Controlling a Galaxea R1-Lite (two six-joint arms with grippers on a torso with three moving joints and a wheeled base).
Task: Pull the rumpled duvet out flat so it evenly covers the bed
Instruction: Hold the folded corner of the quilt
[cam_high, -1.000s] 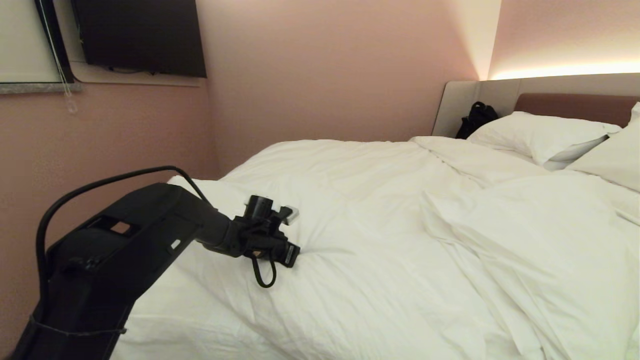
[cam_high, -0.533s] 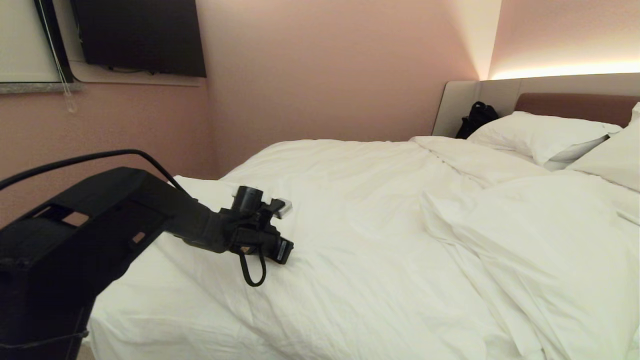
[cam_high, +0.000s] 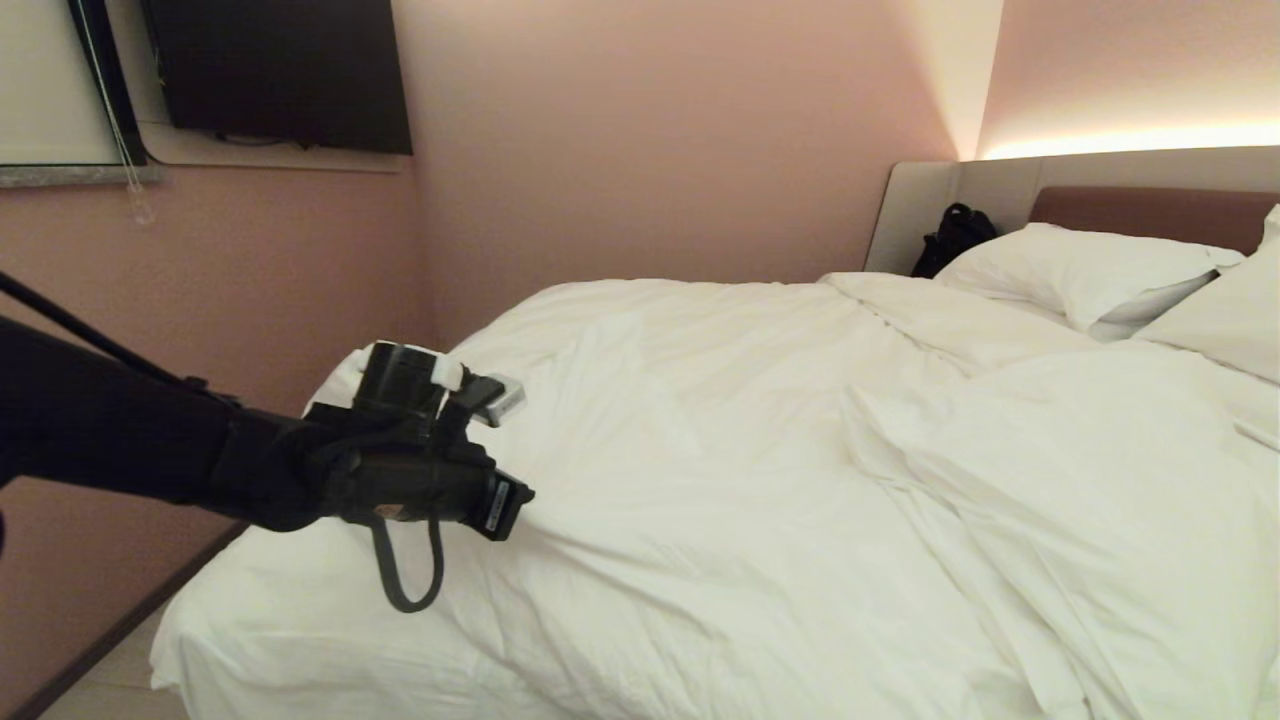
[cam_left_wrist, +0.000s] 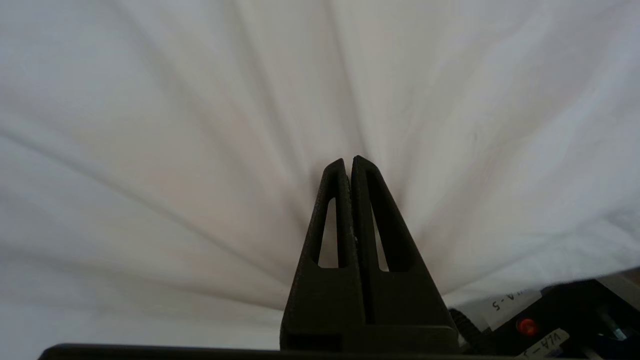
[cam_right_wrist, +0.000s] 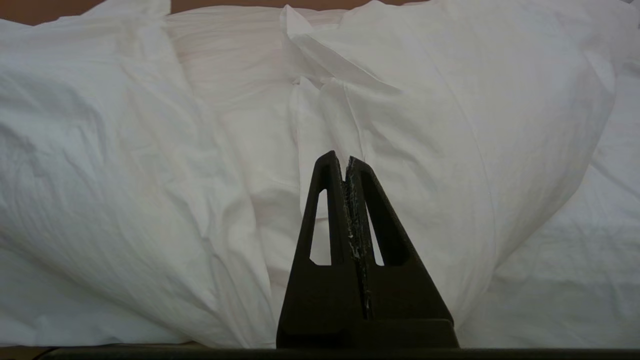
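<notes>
- duvet (cam_high: 760, 480) lies across the bed (cam_high: 1150, 205), partly spread: the near-left stretch looks fairly smooth, but a thick fold is heaped on the right below the pillows (cam_high: 1080, 270).
- left gripper (cam_left_wrist: 348, 162), jaws pinched on duvet cloth (creases fan from the tips), sits near the foot corner.
- right gripper (cam_right_wrist: 345, 160) is closed and empty.
- judged roughly halfway; the right side needs flattening.

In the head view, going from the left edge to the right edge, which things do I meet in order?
Window blind cord → wall television → left gripper, shut on the duvet → black bag at the bed's head → pillows.
</notes>
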